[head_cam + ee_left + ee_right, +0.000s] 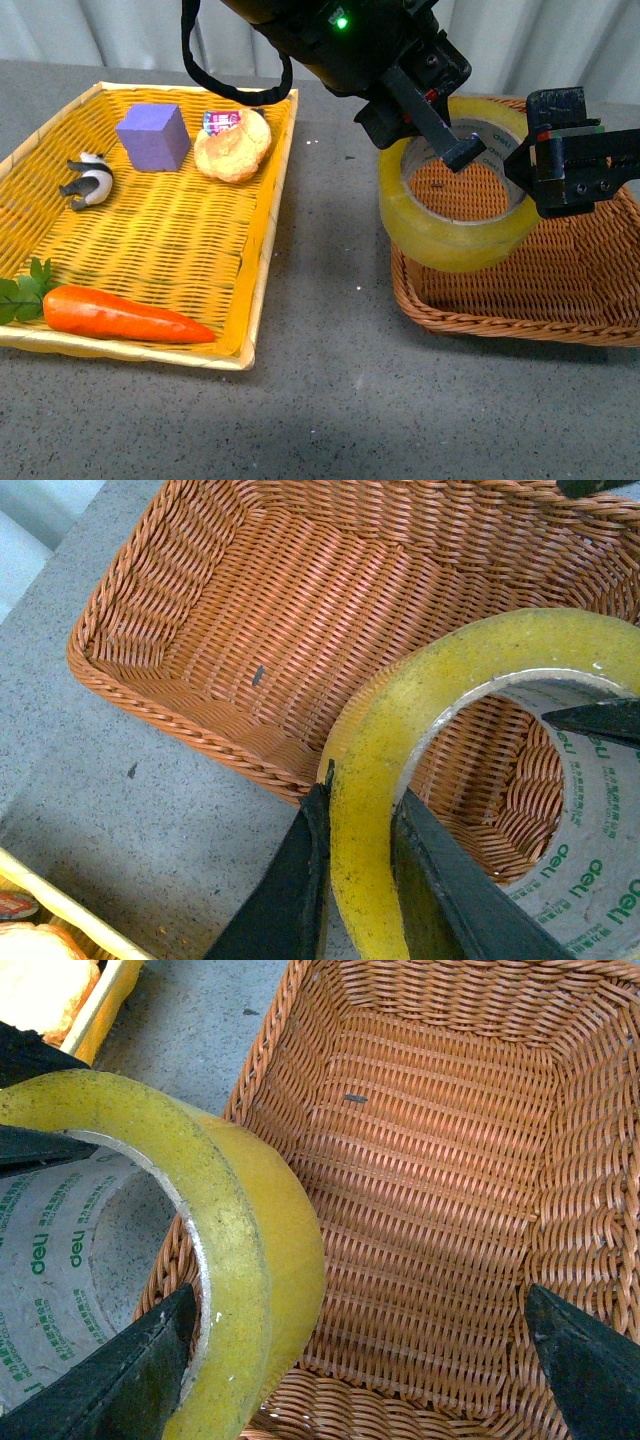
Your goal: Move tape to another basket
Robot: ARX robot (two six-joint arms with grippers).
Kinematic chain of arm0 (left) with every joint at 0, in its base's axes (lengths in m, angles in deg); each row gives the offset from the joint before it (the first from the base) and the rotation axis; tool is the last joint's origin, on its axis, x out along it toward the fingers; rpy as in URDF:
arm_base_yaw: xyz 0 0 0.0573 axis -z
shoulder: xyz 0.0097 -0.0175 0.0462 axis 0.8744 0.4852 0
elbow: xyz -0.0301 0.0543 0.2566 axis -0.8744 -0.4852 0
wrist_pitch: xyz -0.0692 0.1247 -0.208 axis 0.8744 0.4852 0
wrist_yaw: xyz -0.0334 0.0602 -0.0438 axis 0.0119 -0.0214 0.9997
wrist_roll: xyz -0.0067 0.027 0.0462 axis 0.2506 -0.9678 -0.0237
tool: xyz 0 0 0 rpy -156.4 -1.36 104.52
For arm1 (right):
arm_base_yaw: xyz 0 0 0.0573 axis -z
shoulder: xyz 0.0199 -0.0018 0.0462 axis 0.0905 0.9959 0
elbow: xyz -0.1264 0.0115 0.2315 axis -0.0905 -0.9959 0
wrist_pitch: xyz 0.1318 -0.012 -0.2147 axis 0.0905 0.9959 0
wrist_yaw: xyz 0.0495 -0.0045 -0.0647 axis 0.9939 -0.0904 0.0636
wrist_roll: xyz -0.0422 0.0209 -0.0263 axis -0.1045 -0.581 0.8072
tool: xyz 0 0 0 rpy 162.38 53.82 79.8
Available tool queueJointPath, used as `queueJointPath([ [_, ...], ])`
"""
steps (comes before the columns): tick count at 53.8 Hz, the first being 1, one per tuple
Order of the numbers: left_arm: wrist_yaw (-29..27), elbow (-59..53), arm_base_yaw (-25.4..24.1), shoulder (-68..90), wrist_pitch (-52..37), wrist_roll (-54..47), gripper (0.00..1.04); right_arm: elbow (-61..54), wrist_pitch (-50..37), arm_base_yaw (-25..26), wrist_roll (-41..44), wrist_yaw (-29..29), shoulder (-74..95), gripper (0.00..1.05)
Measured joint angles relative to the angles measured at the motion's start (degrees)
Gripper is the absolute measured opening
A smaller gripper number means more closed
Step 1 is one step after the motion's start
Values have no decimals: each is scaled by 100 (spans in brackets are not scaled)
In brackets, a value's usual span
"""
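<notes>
One carrot up front in the yellow tray, and with it one toy panda, one purple cube, one pastry and one small packet. Moving right, the left gripper is clamped on the wall of the single tape, tilted over the left rim of the one brown basket. The right gripper sits just beside it, jaws wide apart, holding nothing.

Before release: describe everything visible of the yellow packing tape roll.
The wide roll of translucent yellowish packing tape has a white core printed with green "deli" lettering. It hangs tilted, opening upward, over the left side of the brown woven wicker basket. The left end effector pinches its wall, one finger inside, one outside. The open right end effector is close beside it.
</notes>
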Motion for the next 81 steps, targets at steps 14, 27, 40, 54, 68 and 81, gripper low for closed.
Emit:
queueJointPath([
  [14, 2, 2, 11, 2, 0, 4, 14, 120, 151, -127, -195, 17, 13, 41],
  [27, -114, -2, 50, 2, -118, 223, 14, 142, 221, -157, -452, -57, 76, 15],
  [40, -302, -142, 11, -133, -710, 918, 42, 284, 155, 59, -369, -166, 317, 14],
  [54, -498, -501, -380, -745, -1213, 1550, 85, 485, 2, 446, -225, -129, 970, 14],
  [68, -852, -1191, -802, -927, -1576, 1985, 98, 1078, -177, 643, -136, -68, 1902, 14],
  [81, -1108, -1449, -1165, -997, -1947, 2317, 98, 1340, -170, 745, -111, -94, 2544, 14],
])
